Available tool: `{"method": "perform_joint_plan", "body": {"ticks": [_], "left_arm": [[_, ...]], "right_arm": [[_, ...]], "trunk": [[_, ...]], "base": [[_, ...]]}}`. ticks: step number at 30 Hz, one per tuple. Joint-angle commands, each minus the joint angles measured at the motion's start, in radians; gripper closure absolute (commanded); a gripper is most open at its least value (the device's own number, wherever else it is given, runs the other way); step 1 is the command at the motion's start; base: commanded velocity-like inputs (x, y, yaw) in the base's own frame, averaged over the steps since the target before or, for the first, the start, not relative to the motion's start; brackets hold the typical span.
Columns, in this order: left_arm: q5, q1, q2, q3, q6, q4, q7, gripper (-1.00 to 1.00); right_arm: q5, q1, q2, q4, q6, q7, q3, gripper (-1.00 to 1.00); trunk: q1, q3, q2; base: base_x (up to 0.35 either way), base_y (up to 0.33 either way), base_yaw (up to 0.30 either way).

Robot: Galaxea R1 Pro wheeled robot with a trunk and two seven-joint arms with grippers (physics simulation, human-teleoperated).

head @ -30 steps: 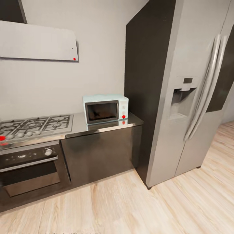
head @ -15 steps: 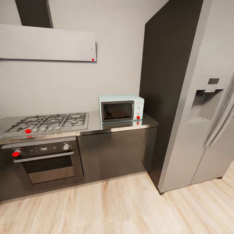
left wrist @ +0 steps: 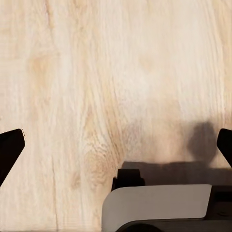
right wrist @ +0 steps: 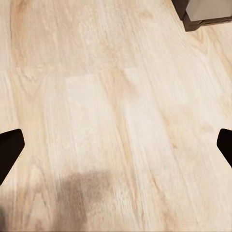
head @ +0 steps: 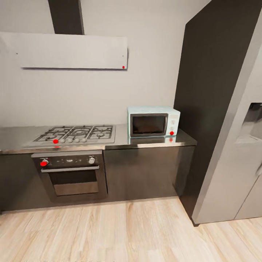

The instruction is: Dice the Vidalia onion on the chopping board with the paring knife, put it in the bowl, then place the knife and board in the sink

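The glossy grey countertop (head: 153, 142) runs along the far wall in the head view, and none of the task's small objects lie on the stretch I see. In the left wrist view my left gripper (left wrist: 116, 145) hangs open over the wooden floor, its dark fingertips (left wrist: 9, 150) at the picture's two sides. The right wrist view has my right gripper (right wrist: 116, 145) open in the same way, fingertips (right wrist: 8, 147) wide apart, nothing between them. The onion, board, knife, bowl and sink are out of view.
A gas hob (head: 78, 133) and an oven (head: 71, 175) with silver-grey knobs sit in the counter, a pale blue microwave (head: 153, 121) beside them. A tall grey fridge (head: 233, 120) stands at the right. A range hood (head: 69, 51) hangs above. Light wooden floor (head: 120, 233) lies before me.
The whole head view has swung leftward, so counter, microwave and fridge sit further right in the picture and the full oven has come into sight. The things themselves have not moved.
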Motion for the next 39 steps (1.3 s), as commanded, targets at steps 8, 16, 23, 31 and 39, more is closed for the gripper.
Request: {"method": "perform_joint_plan", "body": {"ticks": [8,16,23,31,39], "left_arm": [[0.001,0.0,0.0,0.001,-0.001,-0.001,0.0,-1.0],[0.001,0.0,0.0,0.001,-0.001,-0.001,0.0,-1.0],[0.001,0.0,0.0,0.001,-0.001,-0.001,0.0,-1.0],[0.001,0.0,0.0,0.001,-0.001,-0.001,0.0,-1.0],[0.001,0.0,0.0,0.001,-0.001,-0.001,0.0,-1.0]], "right_arm": [[-0.001,0.0,0.0,0.0,-0.003,-0.002,0.0,-1.0],[-0.001,0.0,0.0,0.0,-0.003,-0.001,0.0,-1.0],[0.0,0.0,0.0,0.0,-0.003,-0.002,0.0,-1.0],[0.0,0.0,0.0,0.0,-0.003,-0.002,0.0,-1.0],[0.0,0.0,0.0,0.001,-0.003,-0.002,0.0,-1.0]], "trunk": [[0.0,-0.001,0.0],[0.0,-0.001,0.0],[0.0,-0.001,0.0],[0.0,-0.001,0.0],[0.0,-0.001,0.0]], "base": [[0.0,0.0,0.283],[0.0,0.0,0.283],[0.0,0.0,0.283],[0.0,0.0,0.283],[0.0,0.0,0.283]]}}
